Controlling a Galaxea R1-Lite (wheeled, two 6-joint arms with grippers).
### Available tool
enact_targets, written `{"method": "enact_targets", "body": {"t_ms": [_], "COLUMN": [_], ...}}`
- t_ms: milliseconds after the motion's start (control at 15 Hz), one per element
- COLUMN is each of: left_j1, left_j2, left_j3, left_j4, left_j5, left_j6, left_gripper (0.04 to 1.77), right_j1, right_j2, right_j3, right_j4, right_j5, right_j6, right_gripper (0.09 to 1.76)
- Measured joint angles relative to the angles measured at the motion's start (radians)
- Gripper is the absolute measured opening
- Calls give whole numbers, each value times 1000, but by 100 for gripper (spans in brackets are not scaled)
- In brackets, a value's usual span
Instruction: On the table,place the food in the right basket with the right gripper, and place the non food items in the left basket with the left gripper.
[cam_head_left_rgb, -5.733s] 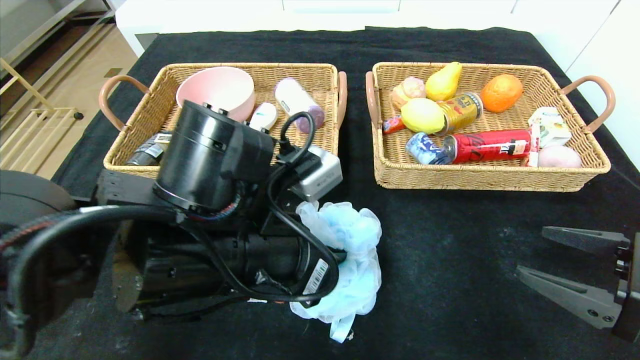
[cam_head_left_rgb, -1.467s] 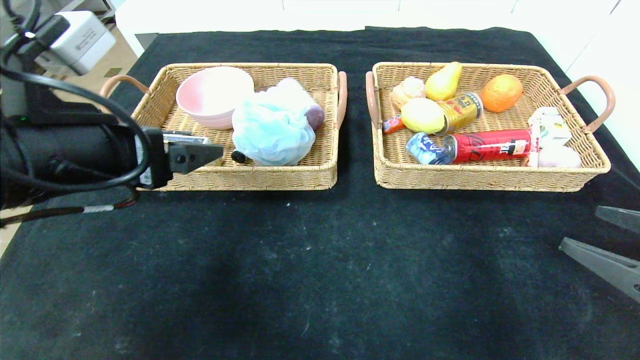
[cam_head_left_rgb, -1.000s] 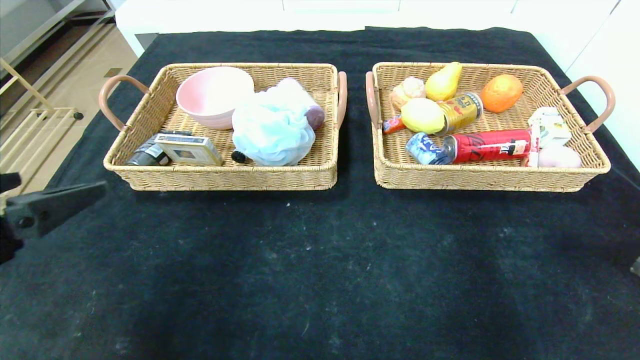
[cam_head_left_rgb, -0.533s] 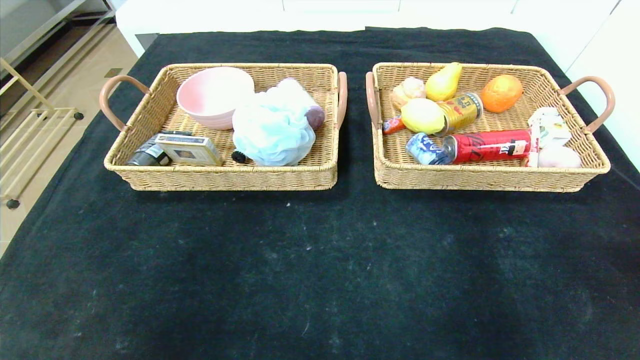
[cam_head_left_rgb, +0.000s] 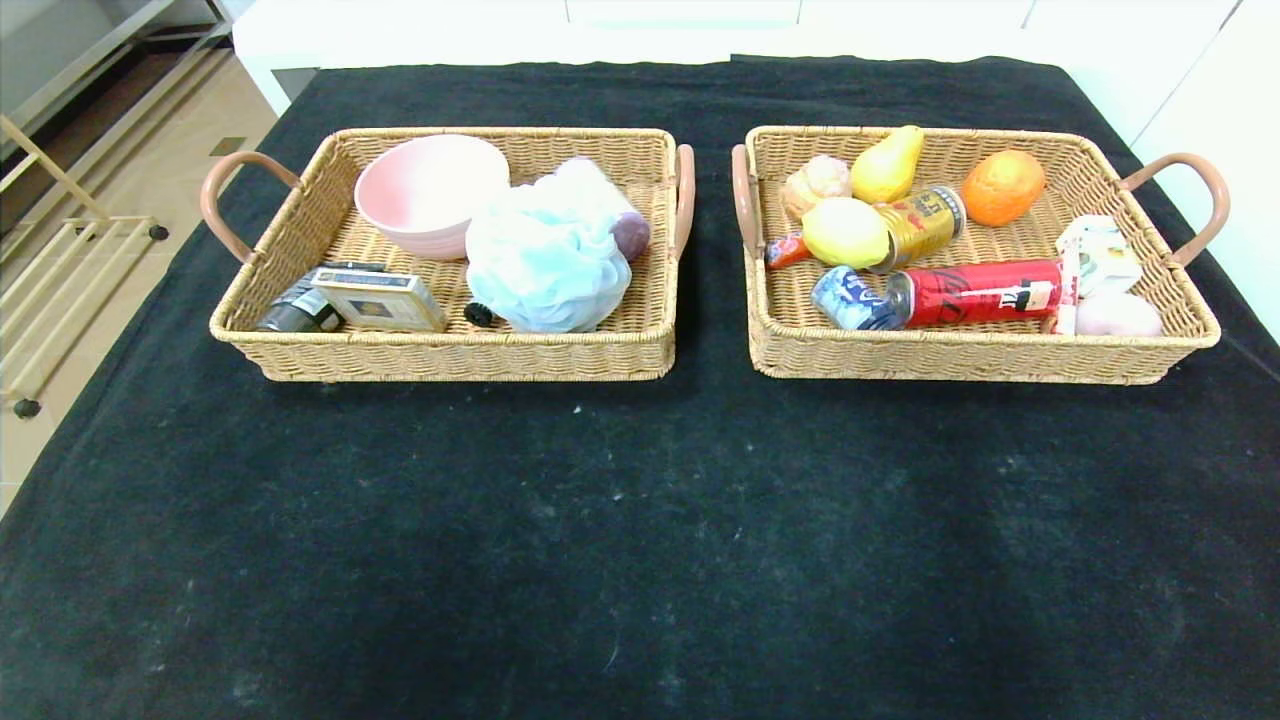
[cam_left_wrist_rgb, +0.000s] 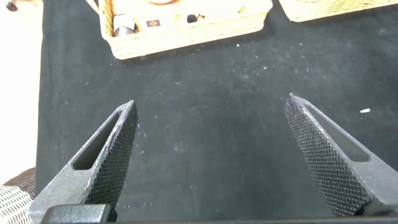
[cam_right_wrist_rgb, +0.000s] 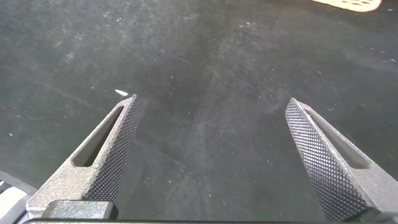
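Both arms withdrawn; left end effector (cam_left_wrist_rgb: 211, 115) spread wide.

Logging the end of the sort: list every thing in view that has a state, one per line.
left gripper: open, empty, above bare cloth.
right gripper: open, empty, above bare cloth.
left basket: loaded.
pink bowl: upright, in left basket.
blue bath pouf: in left basket.
right basket: loaded.
red can: on its side, in right basket.
gold can: on its side.
pear: in right basket.
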Motion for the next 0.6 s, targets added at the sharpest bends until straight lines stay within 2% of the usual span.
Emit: {"method": "enact_targets", "body": {"t_ms": [133, 333, 600], "left_j1": [0, -16, -38], "left_j2": [-49, -116, -221], "left_j3": [9, 43, 154], "left_j4": [27, 57, 48], "left_j5": [-8, -8, 0], "left_j6": [4, 4, 4], "left_gripper": [171, 172, 172], "right_j1": [36, 26, 5], "right_j2": [-39, -86, -159], "right_j3": [9, 17, 40], "right_j4": [17, 21, 21], "right_j5": [-40, -43, -46], "right_j6": [4, 40, 48], "right_gripper": [171, 171, 171]}}
